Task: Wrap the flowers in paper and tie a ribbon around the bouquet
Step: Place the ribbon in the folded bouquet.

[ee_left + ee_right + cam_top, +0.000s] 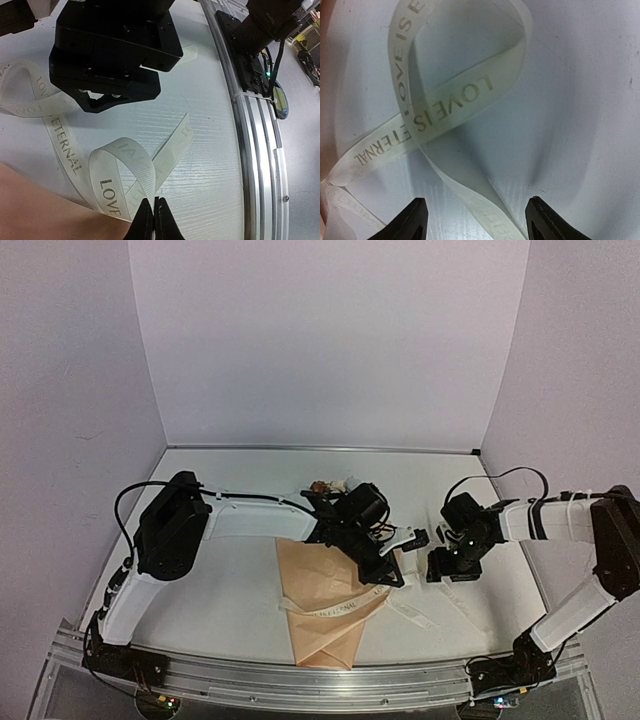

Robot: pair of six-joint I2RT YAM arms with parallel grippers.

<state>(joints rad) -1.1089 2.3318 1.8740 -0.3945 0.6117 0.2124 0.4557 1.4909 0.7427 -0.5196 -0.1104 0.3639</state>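
The tan paper lies as a cone, its point toward the near edge. The flowers peek out behind the left arm at its wide end. The cream ribbon, printed LOVE IS ETERNAL, crosses the cone and trails right over the table. My left gripper is shut on the edge of a standing ribbon loop beside the paper. My right gripper hovers open, just right of the left gripper. One ribbon strand runs on the table between its fingertips, untouched.
The metal rail of the table's near edge lies close to the right of the loop in the left wrist view. The right arm's base is mounted on it. White walls enclose the table on three sides.
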